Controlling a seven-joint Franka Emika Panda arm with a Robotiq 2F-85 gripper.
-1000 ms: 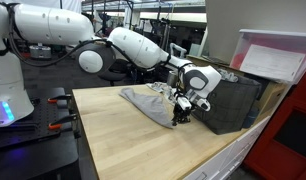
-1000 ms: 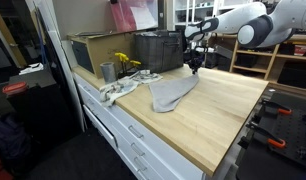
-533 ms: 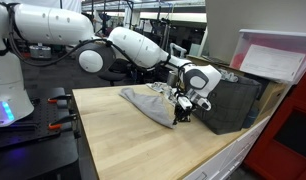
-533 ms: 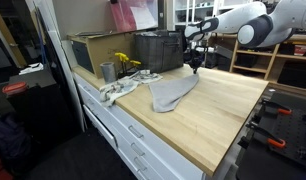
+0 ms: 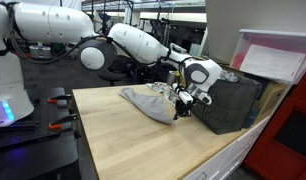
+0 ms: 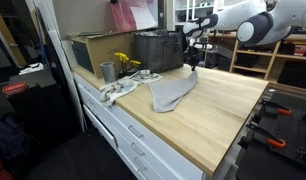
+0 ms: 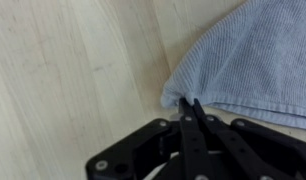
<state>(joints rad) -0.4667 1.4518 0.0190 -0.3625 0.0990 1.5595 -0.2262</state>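
Arm [image 5: 143,45]: glossy white rounded link shells, dark joints. Gripper [image 7: 190,101]: matte black, slim fingers, round holes at 7 o'clock.

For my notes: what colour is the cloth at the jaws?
Grey-blue, finely ribbed cloth; wrist view shows it best.

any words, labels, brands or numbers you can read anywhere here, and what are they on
None: no text can be read in any view.
white sheet at the edge of an exterior view: print, if any, too blurred to read.
pink sheet behind the bins: too small to tell.
grey cloth, the gripper shut on its corner, and the dark crate: no label or brand shows.
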